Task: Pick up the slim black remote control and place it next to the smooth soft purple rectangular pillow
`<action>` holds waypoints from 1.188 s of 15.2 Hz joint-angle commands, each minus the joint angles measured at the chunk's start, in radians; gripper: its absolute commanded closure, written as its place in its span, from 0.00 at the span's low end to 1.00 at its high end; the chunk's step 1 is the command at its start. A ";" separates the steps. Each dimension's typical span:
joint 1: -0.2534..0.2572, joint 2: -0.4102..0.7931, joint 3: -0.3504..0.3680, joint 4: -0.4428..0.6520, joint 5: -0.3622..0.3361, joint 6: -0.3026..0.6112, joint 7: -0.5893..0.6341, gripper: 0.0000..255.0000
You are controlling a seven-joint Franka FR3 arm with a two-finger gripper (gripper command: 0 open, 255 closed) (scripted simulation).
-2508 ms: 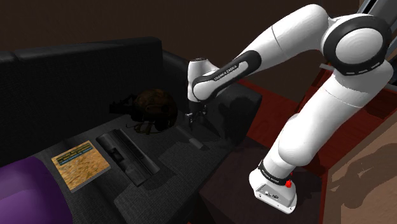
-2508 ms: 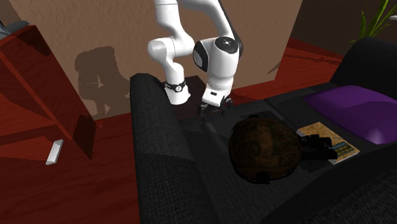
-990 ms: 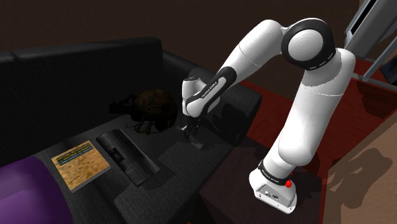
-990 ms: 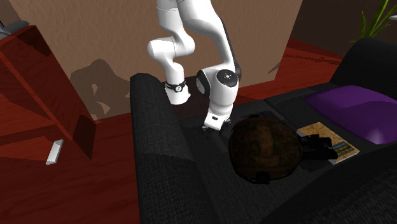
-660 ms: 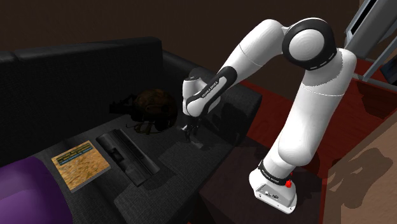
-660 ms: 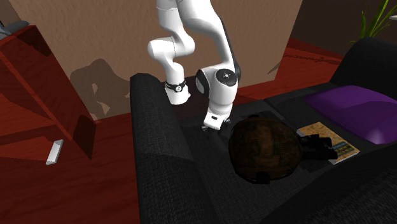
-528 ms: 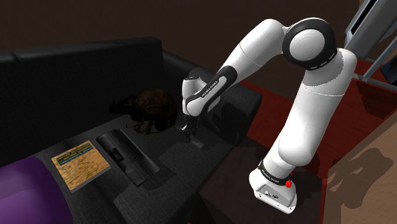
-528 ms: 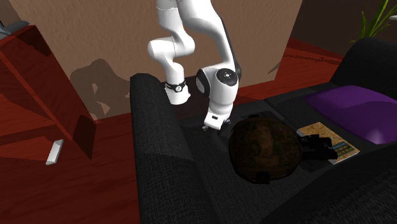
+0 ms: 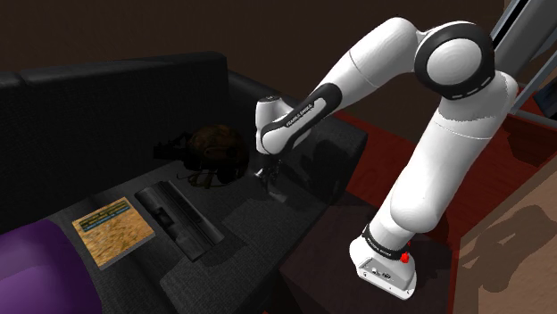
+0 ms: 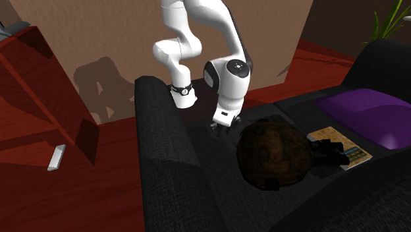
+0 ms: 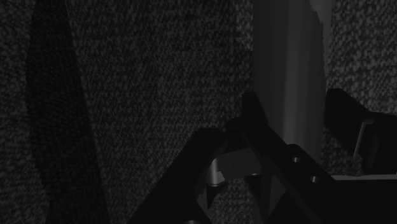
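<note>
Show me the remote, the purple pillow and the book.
remote [image 11: 286, 70], wrist view, middle of its grey face.
purple pillow [image 9: 36, 272], shoulder view, its top face.
book [image 9: 113, 230], shoulder view, middle of its tan cover.

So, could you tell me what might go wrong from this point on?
The gripper seems to sit near one end of the slim grey remote, so it could tilt or slip.
The way to the purple pillow passes the long black object and the book; a low carry may knock them.

The sofa [image 9: 107, 98] is black with a speckled weave, the pillow [image 9: 36, 268] purple, the book [image 9: 112, 230] tan with a teal band, the arm [image 9: 446, 178] white.
</note>
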State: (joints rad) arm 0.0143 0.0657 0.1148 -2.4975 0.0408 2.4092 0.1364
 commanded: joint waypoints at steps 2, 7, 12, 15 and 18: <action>0.000 -0.039 0.000 0.006 0.005 -0.045 -0.002 1.00; -0.001 -0.097 0.000 0.021 0.010 -0.117 -0.005 1.00; -0.001 -0.149 -0.001 0.041 0.014 -0.190 -0.007 1.00; -0.001 -0.178 -0.002 0.056 0.016 -0.234 -0.008 1.00; -0.001 -0.204 -0.003 0.073 0.018 -0.277 -0.008 1.00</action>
State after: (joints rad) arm 0.0135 -0.1278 0.1121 -2.4328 0.0578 2.1492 0.1288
